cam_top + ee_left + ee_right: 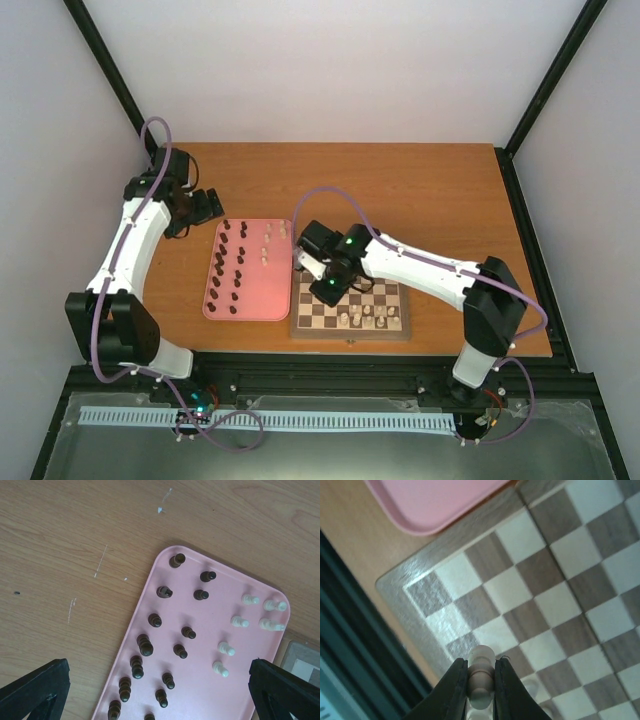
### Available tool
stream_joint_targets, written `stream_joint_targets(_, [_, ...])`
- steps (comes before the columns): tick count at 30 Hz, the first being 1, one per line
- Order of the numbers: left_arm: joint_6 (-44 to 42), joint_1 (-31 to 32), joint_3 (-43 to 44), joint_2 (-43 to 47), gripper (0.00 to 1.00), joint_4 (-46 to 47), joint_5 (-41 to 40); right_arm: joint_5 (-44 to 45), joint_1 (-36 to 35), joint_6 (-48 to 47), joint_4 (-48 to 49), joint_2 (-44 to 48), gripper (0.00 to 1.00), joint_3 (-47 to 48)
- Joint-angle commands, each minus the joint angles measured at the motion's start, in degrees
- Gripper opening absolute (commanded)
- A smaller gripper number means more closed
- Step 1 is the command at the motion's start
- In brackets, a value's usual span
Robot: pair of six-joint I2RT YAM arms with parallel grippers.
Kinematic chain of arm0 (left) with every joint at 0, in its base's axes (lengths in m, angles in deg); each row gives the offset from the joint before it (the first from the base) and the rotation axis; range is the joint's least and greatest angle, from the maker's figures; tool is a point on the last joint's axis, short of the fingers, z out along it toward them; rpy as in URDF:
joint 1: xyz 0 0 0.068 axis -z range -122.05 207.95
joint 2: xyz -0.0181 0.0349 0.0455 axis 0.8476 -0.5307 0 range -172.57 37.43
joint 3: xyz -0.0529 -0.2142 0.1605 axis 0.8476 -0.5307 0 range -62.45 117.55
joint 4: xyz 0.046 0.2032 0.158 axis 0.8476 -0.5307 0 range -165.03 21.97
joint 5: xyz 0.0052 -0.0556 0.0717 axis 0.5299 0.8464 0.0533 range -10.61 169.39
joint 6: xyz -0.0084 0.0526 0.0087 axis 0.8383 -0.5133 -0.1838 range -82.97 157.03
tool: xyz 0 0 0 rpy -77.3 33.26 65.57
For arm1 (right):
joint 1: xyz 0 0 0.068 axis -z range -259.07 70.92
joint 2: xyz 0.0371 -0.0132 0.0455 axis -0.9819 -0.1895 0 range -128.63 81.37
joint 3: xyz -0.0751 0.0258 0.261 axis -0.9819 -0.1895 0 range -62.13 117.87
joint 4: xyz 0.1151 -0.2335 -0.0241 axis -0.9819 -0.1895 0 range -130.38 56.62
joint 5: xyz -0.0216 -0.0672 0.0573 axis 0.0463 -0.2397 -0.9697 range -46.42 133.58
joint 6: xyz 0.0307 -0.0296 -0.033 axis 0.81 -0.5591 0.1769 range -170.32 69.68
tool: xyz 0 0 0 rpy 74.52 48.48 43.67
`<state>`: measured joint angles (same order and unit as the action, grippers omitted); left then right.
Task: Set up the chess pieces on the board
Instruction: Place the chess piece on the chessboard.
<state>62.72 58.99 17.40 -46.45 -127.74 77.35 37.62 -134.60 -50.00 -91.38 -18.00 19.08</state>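
While a few cream pieces (362,320) stand on the board's (398,300) lower rows, the right gripper (481,665) pinches another cream piece (481,654) over its lower-left corner, close to the rim. Just beside the board at centre left, the pink tray (258,295) holds over a dozen dark pieces (145,645) and six cream ones (225,649), so most of the job remains. Upper left, the left gripper (207,207) hangs with jaws wide apart, with bare tabletop (420,190) around it.
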Motion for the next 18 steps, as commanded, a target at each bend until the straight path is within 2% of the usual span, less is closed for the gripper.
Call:
stream_joint_targets(1, [1.0,0.2,-1.1,1.3,1.00,1.2,-0.8,-1.3,-1.5,2.4,1.6,5.0,0.11,-4.6])
stream_joint_targets(11, [0.6,0.2,-1.9,0.9,1.00,1.4,-0.7,-2.3,-6.0,5.5,5.6,5.6,0.11,-9.8])
stream_joint_targets(18, [-0.1,0.2,-2.2,0.8,1.00,1.5,-0.4,1.3,-6.5,6.9,6.7,5.5,0.11,-12.0])
